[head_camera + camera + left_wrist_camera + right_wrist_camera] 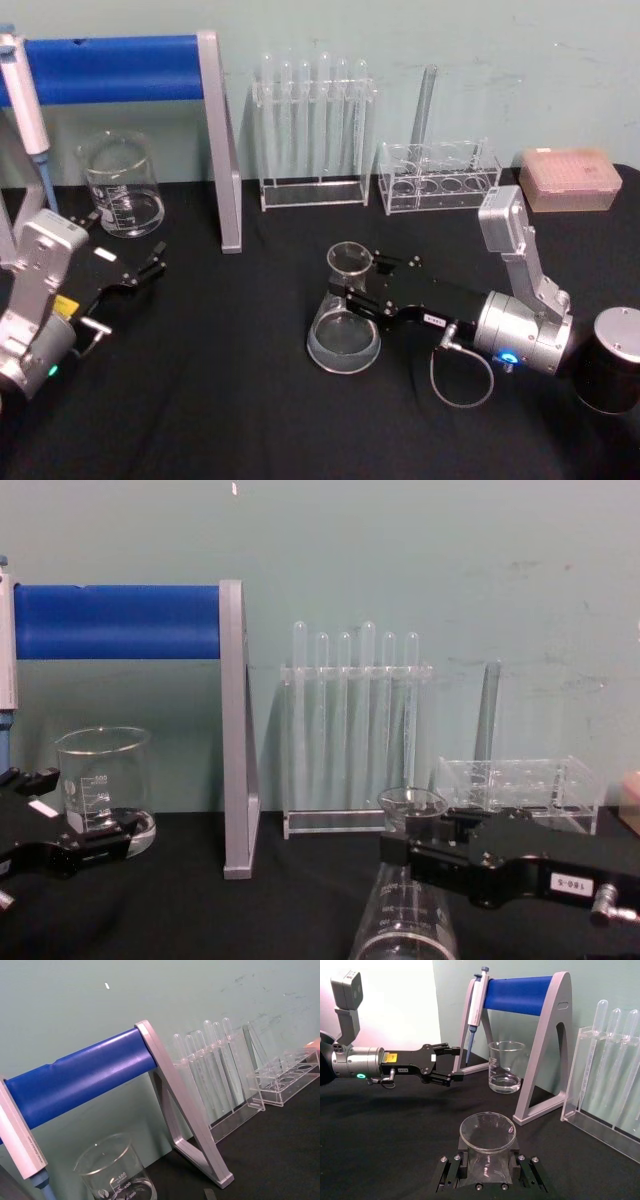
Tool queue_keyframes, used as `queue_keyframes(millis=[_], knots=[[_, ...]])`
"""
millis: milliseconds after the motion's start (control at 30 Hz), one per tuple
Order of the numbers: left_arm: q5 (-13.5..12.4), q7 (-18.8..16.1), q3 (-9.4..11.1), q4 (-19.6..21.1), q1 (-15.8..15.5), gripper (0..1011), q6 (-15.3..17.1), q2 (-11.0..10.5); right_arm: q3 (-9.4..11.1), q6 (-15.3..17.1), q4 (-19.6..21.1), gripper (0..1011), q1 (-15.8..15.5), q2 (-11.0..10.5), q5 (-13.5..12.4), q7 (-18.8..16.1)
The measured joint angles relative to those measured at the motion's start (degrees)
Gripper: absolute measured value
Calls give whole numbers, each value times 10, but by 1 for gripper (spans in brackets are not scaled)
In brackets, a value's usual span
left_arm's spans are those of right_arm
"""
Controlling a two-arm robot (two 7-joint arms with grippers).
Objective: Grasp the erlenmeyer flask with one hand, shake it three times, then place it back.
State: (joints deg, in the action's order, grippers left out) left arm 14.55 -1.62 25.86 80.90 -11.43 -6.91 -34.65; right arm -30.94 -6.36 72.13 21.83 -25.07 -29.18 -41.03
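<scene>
The erlenmeyer flask [343, 325] was near the middle of the black table [220, 400], in front of the test-tube rack [312, 130]. Its neck was clamped between the 2 fingers of the right gripper [352, 290], just below the flared rim. Whether its base rested on the cloth could not be told. The grasp looked made, so the lift before the 3 shakes probably came next, calling for a firm hold and a straight rise. The left gripper [150, 268] hung near the beaker [120, 185], fingers spread, holding nothing.
</scene>
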Motion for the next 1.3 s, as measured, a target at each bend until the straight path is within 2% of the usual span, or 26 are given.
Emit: queue_keyframes(millis=[267,500,600,800,833,1033,1167,1300], knots=[[0,0,0,0,0,1001,0,0,4,0,8,453,-2,-3,-1,1],[0,0,0,0,0,1001,0,0,30,4,46,456,-9,-1,-16,35],[0,0,0,0,0,1001,0,0,44,10,74,453,-14,2,-17,68],[0,0,0,0,0,1000,0,0,76,36,146,456,-41,10,-1,165],[0,0,0,0,0,1001,0,0,86,46,162,456,-51,13,4,190],[0,0,0,0,0,1001,0,0,119,86,207,456,-85,26,15,269],[0,0,0,0,0,1001,0,0,133,101,217,456,-96,34,23,298],[0,0,0,0,0,1001,0,0,141,110,223,456,-104,40,32,312]])
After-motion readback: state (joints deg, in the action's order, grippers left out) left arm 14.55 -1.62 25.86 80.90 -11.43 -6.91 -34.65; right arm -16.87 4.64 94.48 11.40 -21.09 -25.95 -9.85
